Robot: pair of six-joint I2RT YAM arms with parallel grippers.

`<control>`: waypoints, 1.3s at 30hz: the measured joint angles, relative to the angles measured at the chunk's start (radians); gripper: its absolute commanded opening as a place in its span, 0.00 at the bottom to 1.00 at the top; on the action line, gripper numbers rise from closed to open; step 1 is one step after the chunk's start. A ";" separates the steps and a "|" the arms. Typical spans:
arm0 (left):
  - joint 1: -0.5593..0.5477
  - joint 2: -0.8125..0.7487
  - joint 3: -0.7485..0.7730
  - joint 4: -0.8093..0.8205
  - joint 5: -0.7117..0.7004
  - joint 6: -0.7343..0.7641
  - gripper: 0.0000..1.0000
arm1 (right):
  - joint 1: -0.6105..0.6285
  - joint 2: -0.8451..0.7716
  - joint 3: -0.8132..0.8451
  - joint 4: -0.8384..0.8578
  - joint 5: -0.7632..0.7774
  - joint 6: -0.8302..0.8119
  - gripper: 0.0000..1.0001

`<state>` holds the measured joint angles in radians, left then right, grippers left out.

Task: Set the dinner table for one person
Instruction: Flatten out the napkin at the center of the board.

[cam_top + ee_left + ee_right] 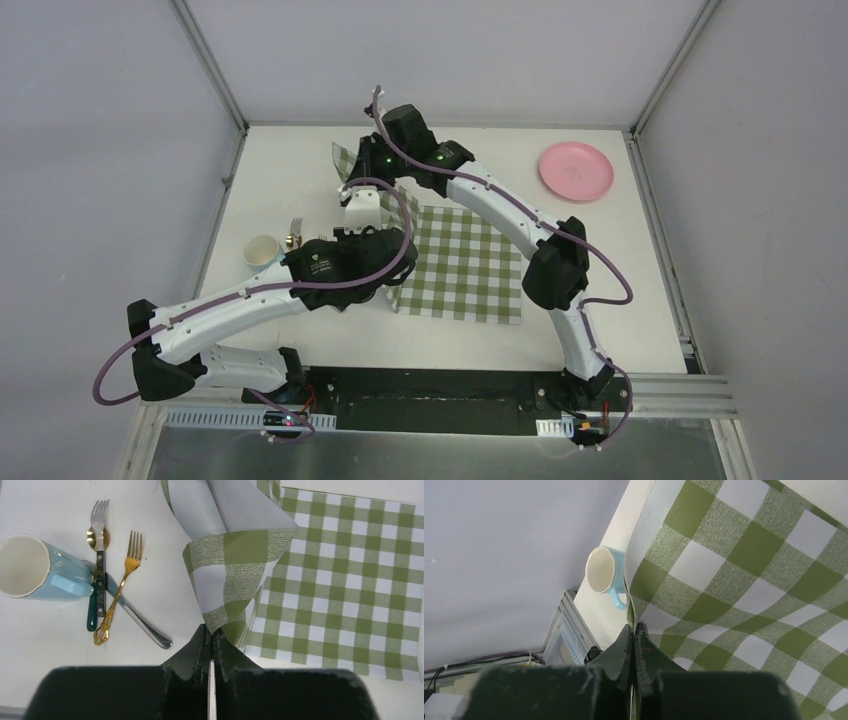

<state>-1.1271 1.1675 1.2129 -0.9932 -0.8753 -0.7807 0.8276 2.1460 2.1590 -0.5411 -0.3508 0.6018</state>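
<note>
So the left end effector [211, 635] is squeezed tight on a folded corner of the woven green-and-white checked cloth [350, 580], right end effector [634, 627] likewise on its lifted edge. The matte white desk [470, 345] spreads flat underneath, aluminium-railed.

Place: robot lab test cell
Evidence: plain panel walls [100, 120], aluminium rails [680, 390] edging the white surface [480, 345], trailing purple cables [110, 380]

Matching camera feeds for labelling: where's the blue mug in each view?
Top external: blue mug left of centre, near the dinner table's left edge.
Left wrist: mug far left, upper half.
Right wrist: mug left of centre, just beyond the cloth's edge.
Shared landmark: checked cloth, right of the mug in every view.
</note>
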 measured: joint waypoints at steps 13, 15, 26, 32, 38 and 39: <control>0.000 0.007 0.027 -0.301 -0.104 -0.221 0.00 | 0.039 0.051 0.068 -0.020 -0.086 -0.021 0.00; 0.000 0.007 0.039 -0.358 -0.127 -0.256 0.00 | 0.041 0.056 0.077 -0.020 -0.093 -0.023 0.00; 0.002 0.007 0.057 -0.552 -0.179 -0.379 0.00 | 0.069 0.109 0.119 -0.016 -0.169 -0.025 0.00; 0.002 0.020 0.057 -0.567 -0.179 -0.390 0.00 | 0.084 0.179 0.146 -0.018 -0.235 -0.024 0.00; 0.002 0.042 0.056 -0.570 -0.179 -0.397 0.13 | 0.087 0.217 0.154 -0.015 -0.299 -0.024 0.00; 0.002 0.042 0.055 -0.570 -0.179 -0.402 0.30 | 0.087 0.219 0.154 -0.011 -0.311 -0.024 0.00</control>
<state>-1.1248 1.2091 1.2678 -1.5631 -1.0542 -1.1824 0.9150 2.3653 2.3135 -0.5522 -0.6613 0.5777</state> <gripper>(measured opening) 0.015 0.009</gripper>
